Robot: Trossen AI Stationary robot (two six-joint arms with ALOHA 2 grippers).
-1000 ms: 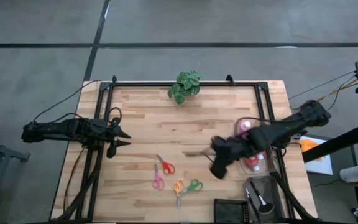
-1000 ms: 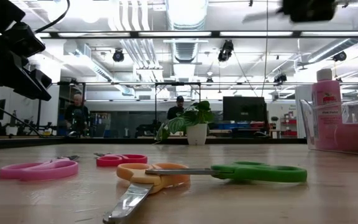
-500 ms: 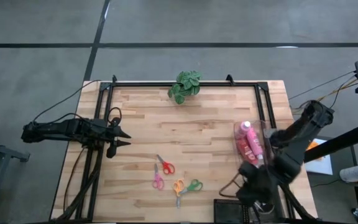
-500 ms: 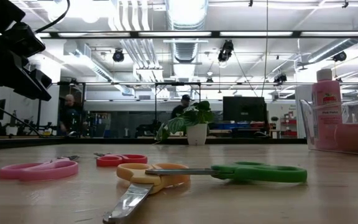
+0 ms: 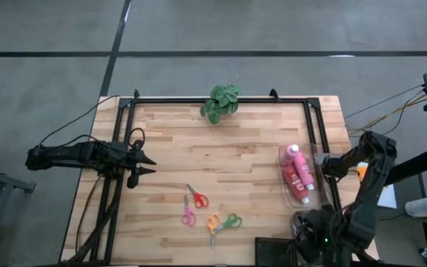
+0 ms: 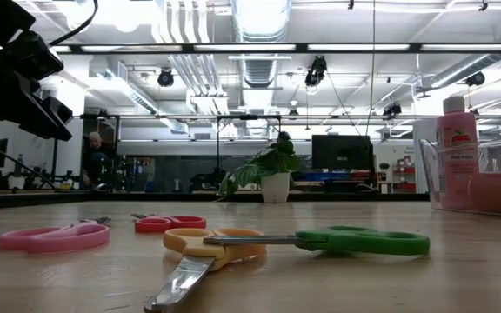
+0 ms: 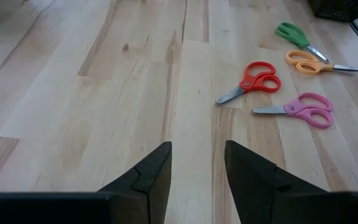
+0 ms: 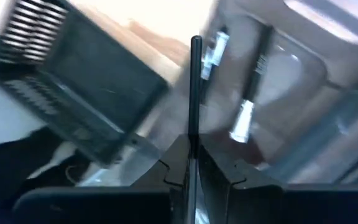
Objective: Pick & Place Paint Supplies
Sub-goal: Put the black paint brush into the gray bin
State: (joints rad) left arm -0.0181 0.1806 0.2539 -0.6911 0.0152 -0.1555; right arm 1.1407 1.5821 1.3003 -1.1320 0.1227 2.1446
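My right gripper (image 5: pixel 313 239) hovers at the table's near right corner, shut on a thin dark brush (image 8: pixel 195 87). Under it in the right wrist view lies a clear container (image 8: pixel 303 93) with other brushes (image 8: pixel 248 106) inside. The red and pink squeeze bottles (image 5: pixel 298 172) lie in a clear tray (image 5: pixel 282 157) by the right edge; one pink bottle (image 6: pixel 456 139) shows in the low view. My left gripper (image 5: pixel 148 164) waits open at the left edge, its fingers apart (image 7: pixel 197 168) above bare wood. My right gripper pinches the brush's handle (image 8: pixel 194 138) between its two fingers. The handle runs straight out ahead along the fingers, and its free end (image 8: pixel 196 41) stands over the clear container. The brush is lifted clear of the table.
Red scissors (image 5: pixel 196 198), pink scissors (image 5: pixel 188 216) and an orange and green pair (image 5: pixel 223 222) lie near the middle front. A potted plant (image 5: pixel 221 101) stands at the far edge. A black mesh box (image 5: pixel 273 251) sits at the near edge beside the right gripper.
My right arm has swung from the middle of the table toward the near right corner, carrying the brush along. It now stands over the clear container. The left arm has kept still.
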